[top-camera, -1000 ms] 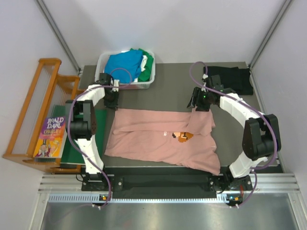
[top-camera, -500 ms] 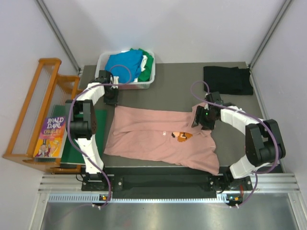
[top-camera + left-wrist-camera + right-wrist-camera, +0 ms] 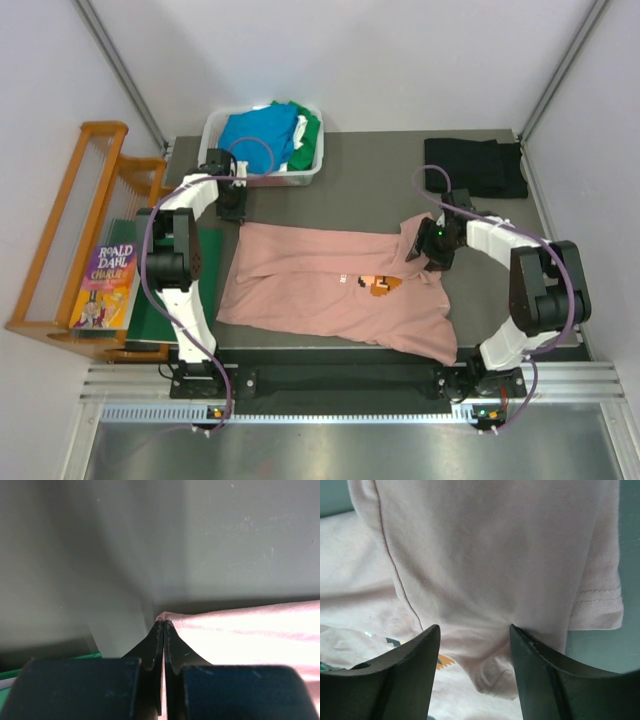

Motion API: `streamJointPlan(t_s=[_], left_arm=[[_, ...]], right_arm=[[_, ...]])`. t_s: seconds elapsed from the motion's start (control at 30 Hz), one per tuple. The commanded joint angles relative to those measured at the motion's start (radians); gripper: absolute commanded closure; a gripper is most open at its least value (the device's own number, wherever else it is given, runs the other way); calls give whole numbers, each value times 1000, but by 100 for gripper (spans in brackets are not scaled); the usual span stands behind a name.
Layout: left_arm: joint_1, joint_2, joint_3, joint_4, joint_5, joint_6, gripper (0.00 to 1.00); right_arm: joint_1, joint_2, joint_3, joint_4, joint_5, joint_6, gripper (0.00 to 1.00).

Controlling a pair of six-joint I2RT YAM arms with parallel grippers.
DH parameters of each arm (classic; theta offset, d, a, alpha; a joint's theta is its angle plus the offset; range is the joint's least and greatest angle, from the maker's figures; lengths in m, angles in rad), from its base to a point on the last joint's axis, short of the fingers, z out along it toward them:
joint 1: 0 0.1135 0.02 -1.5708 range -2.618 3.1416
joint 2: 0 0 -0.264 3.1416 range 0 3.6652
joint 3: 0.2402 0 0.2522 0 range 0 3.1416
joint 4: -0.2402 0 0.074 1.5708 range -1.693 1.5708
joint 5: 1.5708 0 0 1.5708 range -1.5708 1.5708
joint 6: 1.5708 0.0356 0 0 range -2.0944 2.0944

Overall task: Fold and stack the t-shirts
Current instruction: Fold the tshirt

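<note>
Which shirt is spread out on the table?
The pink shirt, mid-table. The black shirt lies folded at the far right corner; the blue shirt and green shirt are bunched in the white bin.

Soft matt pink cloth t-shirt (image 3: 300,290), matt grey table (image 3: 370,180), white plastic bin (image 3: 280,178), wooden rack (image 3: 98,130)

Top camera: high at near edge, looking down on whole table (image 3: 370,190). Wrist cameras, close: left at far-left corner of pink t-shirt (image 3: 320,290), right over its right side; shirt in all three.
</note>
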Motion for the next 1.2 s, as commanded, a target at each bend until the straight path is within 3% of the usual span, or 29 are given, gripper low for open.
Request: streamJointPlan(t_s=[0.0,0.4,0.97,1.03,1.07,1.1,1.17], left_arm=[[8,-45,-11,38,-6,-4,100],[8,-25,57,17,14,-46,100],[33,-12,89,21,-41,-39,100],[33,-32,75,14,-38,-35,91],[33,-60,71,3,-32,-33,79],[34,-72,69,-8,-24,-30,54],[33,-117,71,-66,6,-26,38]], right_arm=[[-58,99,62,37,43,-8,41],[-150,317,352,-22,4,-11,47],[-137,291,378,-31,-19,-54,45],[-128,250,352,-25,-14,-58,43],[-124,231,344,-25,-11,-60,39],[-118,189,326,-25,-8,-60,38],[-109,136,307,-22,-10,-55,35]])
